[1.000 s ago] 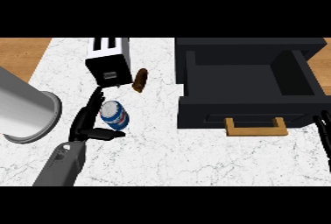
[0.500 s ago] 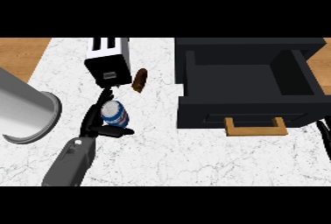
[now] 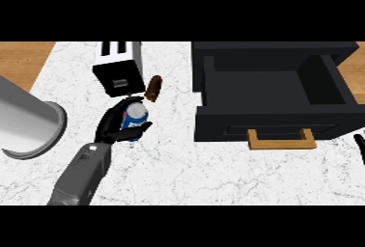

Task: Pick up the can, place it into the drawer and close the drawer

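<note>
Left hand (image 3: pixel 113 124) curls round the blue can (image 3: pixel 136 116), its label seemingly white-lettered but unreadable. The drawer (image 3: pixel 235 124) stands open at right. Only a sliver of the right hand (image 3: pixel 360 144) shows, so I cannot tell its state.

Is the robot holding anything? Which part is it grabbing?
Yes, the left hand holds the blue can, its fingers and thumb curled round the can's sides near the middle.

The worktop (image 3: pixel 214 178) carries one can (image 3: pixel 136 116), one toaster (image 3: pixel 119 67), one brown oblong item (image 3: pixel 153 88) just right of the toaster, one open drawer (image 3: pixel 228 120) and one grey cylinder (image 3: pixel 25 120).
</note>
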Robot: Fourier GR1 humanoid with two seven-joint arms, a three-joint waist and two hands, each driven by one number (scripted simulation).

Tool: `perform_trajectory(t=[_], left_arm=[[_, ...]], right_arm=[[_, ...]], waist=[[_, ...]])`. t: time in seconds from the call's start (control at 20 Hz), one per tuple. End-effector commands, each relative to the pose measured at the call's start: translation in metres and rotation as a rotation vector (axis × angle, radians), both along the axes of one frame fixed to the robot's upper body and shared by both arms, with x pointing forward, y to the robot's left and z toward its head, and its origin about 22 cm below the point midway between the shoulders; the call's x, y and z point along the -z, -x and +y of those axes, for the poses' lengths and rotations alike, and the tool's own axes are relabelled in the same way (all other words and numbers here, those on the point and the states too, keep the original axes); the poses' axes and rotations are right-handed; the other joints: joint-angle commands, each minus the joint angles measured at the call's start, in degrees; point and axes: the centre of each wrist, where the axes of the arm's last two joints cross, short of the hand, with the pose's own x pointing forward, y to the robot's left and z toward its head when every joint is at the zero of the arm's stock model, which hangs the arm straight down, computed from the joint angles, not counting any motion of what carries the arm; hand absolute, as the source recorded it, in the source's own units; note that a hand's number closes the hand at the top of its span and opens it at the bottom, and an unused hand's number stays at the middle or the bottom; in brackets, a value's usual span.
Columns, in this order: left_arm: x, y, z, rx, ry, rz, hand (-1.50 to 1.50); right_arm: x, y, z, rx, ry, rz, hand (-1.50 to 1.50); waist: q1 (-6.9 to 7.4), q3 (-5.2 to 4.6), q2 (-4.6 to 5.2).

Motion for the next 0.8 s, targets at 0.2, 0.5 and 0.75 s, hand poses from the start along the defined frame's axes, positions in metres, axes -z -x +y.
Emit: perform_trajectory(t=[0.2,0.5,0.75], left_arm=[[-0.003,0.001,-0.016,0.061,0.101,-0.012,1.50],[-0.019,-0.006,-0.017,-0.037,0.104,-0.057,1.50],[-0.015,0.018,0.048,-0.284,0.107,-0.080,1.50]], right_arm=[[-0.012,0.005,-0.006,0.001,0.003,-0.010,-1.50],[0.003,-0.001,-0.011,0.023,-0.011,-0.010,-1.50],[-0.001,0.001,0.000,0.036,-0.002,0.004,-1.50]], waist=[[0.38,0.02,-0.18],[0.73,0.04,-0.22],[1.44,0.06,-0.38]])
